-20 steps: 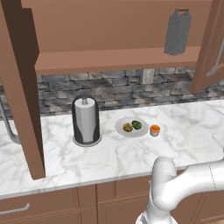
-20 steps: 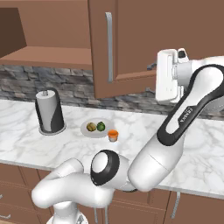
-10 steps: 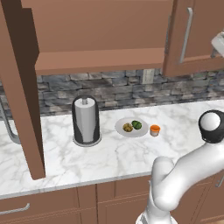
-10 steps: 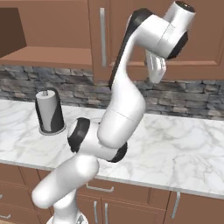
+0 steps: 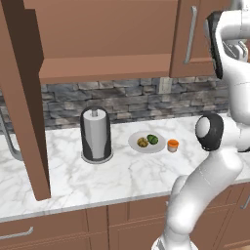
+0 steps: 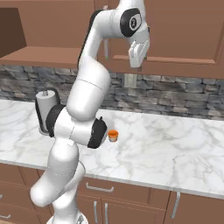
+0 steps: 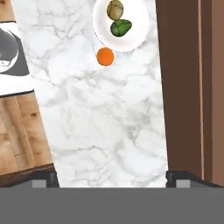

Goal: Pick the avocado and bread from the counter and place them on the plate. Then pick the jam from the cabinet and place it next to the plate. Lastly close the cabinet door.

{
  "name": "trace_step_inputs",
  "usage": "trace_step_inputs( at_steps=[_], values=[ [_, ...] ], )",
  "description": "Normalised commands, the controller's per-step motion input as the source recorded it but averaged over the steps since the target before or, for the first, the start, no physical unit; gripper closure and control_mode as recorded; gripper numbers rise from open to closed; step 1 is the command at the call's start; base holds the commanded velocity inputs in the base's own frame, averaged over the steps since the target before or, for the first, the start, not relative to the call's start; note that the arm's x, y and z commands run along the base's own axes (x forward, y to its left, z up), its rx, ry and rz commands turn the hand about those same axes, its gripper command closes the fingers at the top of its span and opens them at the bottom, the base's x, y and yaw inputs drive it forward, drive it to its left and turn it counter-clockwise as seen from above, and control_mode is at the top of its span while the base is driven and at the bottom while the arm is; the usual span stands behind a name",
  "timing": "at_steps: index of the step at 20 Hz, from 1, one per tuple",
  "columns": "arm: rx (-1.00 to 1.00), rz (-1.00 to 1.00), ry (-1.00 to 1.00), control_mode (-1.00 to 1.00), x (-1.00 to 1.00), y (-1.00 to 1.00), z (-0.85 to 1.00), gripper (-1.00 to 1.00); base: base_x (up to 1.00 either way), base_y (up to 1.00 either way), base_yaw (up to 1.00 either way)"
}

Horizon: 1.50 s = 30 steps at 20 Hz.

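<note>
Avocado (image 5: 153, 139) and bread (image 5: 142, 142) on plate (image 5: 135, 145); jam (image 5: 173, 145) just beside plate at its 3 o'clock. Last step in hand: cabinet door (image 5: 22, 97) stands open. End effector (image 6: 136, 60) wide, empty, raised high. You must swing to door and push it shut.

plate (image 5: 146, 146) mid-frame on the counter (image 5: 122, 176) with bread (image 5: 142, 142) and avocado (image 5: 153, 139), jam (image 5: 173, 145) just right, towel holder (image 5: 96, 135) left, cabinet door (image 5: 22, 97) far left

arm – raised high, elbow bent | gripper (image 6: 138, 57) – pts down, jaws wide, holds nthg
</note>
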Motion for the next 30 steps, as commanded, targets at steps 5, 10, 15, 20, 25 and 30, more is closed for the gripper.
trace_step_inputs(
  at_steps=[5, 10, 15, 20, 25, 30],
  values=[
    [-0.37, -0.41, -0.56, -1.00, 0.41, 0.18, -0.58, -1.00, 0.00, 0.00, 0.00],
    [-0.29, -0.06, -0.87, -1.00, -0.92, 0.01, -0.32, -1.00, 0.00, 0.00, 0.00],
    [-0.26, -0.02, -0.87, -1.00, -1.00, 0.05, -0.47, -1.00, 0.00, 0.00, 0.00],
    [-0.36, -0.01, -0.69, -1.00, -1.00, 0.28, -0.98, -1.00, 0.00, 0.00, 0.00],
    [-0.31, -0.01, -0.52, -1.00, -1.00, 0.31, -0.90, -1.00, 0.00, 0.00, 0.00],
    [-0.18, 0.00, -0.40, -1.00, -0.51, 0.50, -0.14, -1.00, 0.00, 0.00, 0.00]
  ],
)
